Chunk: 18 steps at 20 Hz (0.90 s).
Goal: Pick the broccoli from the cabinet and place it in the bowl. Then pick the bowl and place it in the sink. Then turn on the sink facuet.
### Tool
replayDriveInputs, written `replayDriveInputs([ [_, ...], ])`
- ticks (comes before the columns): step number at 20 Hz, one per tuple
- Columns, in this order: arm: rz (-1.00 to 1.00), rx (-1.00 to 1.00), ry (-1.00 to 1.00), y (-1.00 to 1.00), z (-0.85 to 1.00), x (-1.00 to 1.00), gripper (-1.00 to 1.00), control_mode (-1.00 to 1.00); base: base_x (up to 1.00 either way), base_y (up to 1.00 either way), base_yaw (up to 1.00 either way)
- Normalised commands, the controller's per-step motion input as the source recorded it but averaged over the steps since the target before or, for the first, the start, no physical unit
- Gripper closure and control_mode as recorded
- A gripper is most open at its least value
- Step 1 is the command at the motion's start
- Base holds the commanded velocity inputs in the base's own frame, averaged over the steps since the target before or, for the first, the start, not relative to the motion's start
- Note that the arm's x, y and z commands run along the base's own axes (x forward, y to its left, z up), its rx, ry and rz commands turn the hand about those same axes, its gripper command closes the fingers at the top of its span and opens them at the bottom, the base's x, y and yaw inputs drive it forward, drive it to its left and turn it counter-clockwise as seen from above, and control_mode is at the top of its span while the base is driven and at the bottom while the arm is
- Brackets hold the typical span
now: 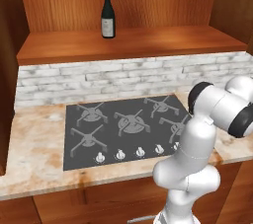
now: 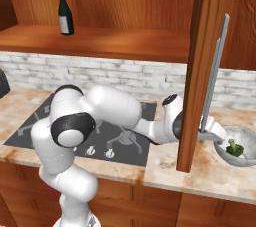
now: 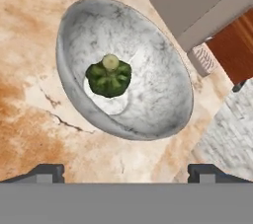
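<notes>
Both fingers hover spread above the bowl holding broccoli.

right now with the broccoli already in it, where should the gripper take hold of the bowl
Probably the bowl's near rim, from above, one finger inside the wall and one outside. The bowl is too wide to span and sits open side up; the broccoli lies at the centre, leaving the rim free. The gripper hangs over it, open.

The cabinet panel hides the arm's wrist in the right base view; the bowl is cut by the right edge there.
</notes>
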Motion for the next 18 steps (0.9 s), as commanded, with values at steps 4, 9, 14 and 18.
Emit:
replayDriveInputs([
  [4,0.1,-0.06,0.05,-0.05,-0.4,0.06,-1.0,-1.0,0.0,0.0,0.0],
  [9,0.07,-0.04,0.0,-0.3,-0.14,0.13,-1.0,-1.0,0.0,0.0,0.0],
  [14,0.05,-0.02,0.0,-0.43,0.0,0.08,-1.0,-1.0,0.0,0.0,0.0],
  [18,0.06,0.0,0.01,-0.39,-0.09,0.17,-1.0,-1.0,0.0,0.0,0.0],
])
